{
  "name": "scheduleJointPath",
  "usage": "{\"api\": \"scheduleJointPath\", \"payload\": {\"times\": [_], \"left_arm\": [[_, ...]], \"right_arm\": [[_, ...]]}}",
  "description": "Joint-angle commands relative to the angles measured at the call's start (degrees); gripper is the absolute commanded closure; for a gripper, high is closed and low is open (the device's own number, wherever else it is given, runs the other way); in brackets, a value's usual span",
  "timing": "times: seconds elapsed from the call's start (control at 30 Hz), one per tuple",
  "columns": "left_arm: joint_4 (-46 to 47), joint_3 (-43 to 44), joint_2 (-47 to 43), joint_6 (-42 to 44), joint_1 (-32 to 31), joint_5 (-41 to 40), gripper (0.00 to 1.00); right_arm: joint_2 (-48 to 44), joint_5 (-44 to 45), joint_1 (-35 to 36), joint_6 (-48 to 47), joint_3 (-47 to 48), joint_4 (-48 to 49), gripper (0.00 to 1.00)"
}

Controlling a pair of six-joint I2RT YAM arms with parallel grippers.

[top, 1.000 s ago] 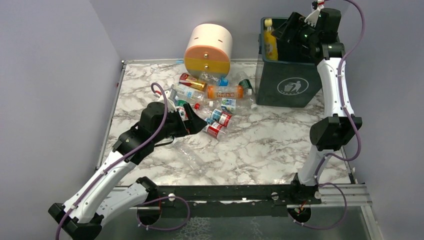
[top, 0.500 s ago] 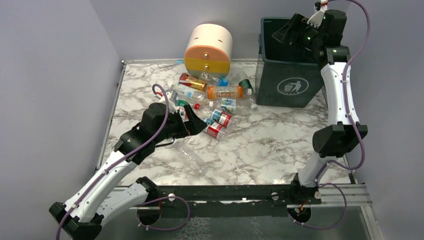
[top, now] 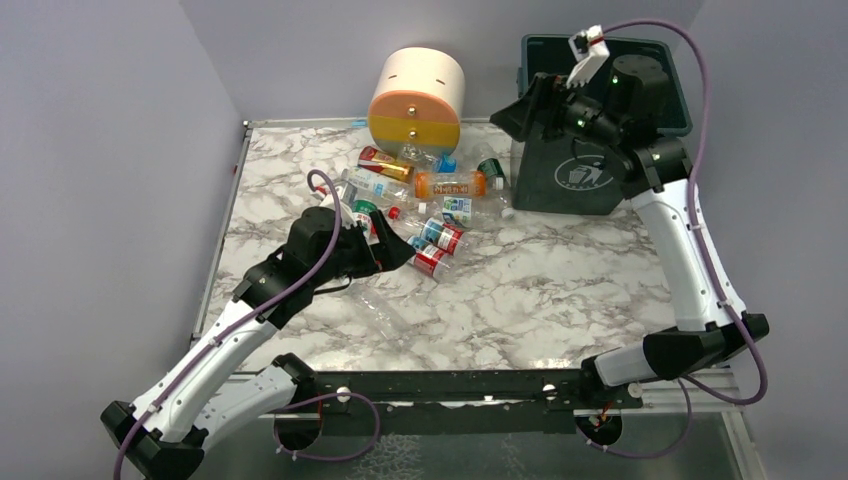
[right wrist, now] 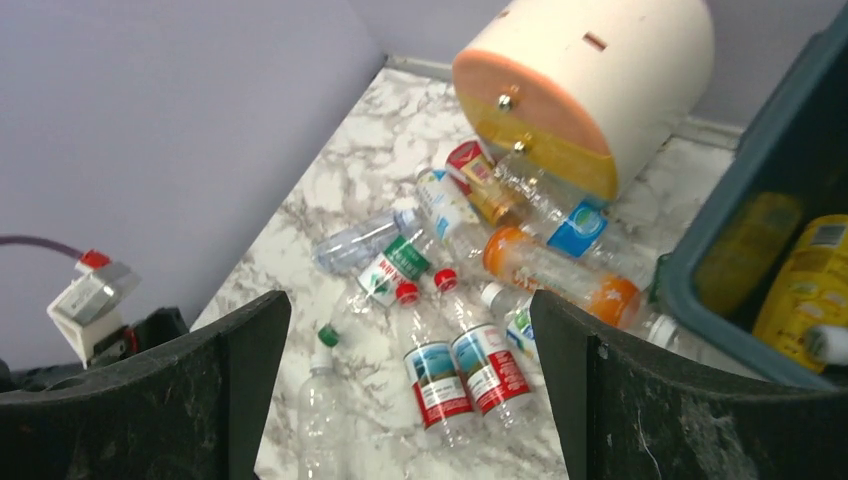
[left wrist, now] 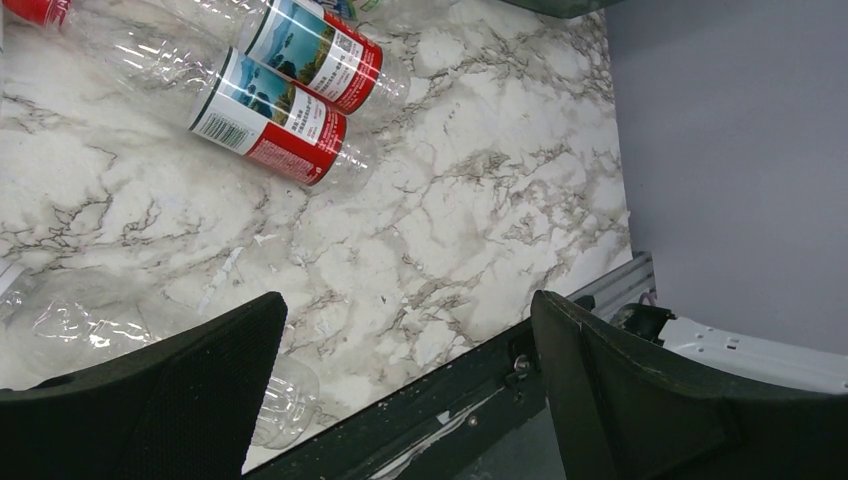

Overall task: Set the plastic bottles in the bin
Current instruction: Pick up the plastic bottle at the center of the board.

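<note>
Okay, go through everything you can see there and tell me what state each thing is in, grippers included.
left gripper: open, empty, above the plastic bottles.
right gripper: open, empty, beside the bin.
plastic bottles: lying on their sides in a loose heap.
bin: upright, top open, a yellow bottle inside.
drawer unit: drawers look shut.

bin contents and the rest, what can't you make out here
- Top external: the right gripper and its arm cover most of the opening of the bin.
- Right wrist: the frame edge cuts the bin; only yellow bottles in one corner show.
- Top external: the left gripper hides whatever lies beneath it.
</note>
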Motion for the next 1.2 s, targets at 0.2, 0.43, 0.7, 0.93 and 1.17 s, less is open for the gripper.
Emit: {"api": "scheduleJointPath", "payload": {"times": [0.2,0.43,0.7,0.93,1.17], "left_arm": [[2.2,-0.9,-1.7,-0.8,0.1,1.3,0.01],[2.7,-1.4,-2.6,-1.0,0.1,1.5,0.01],[2.6,-1.0,-2.7,-0.2,0.1,1.5,0.01],[2.6,-0.6,-2.7,0.1,0.1,1.4,0.01],[2.7,-1.2,-3.2,0.0,0.1,1.4,0.01]], "right_arm": [[-3.1,0.9,10.2,-2.7,-12.8,4.7,0.05],[-1.3,1.3,14.6,-2.5,-18.5,8.8,0.0],[4.7,3.3,19.1,-2.6,-21.5,11.6,0.0],[10.9,4.9,21.1,-2.3,-20.7,12.4,0.01],[17.1,5.7,22.2,-2.0,-19.5,12.6,0.04]]}}
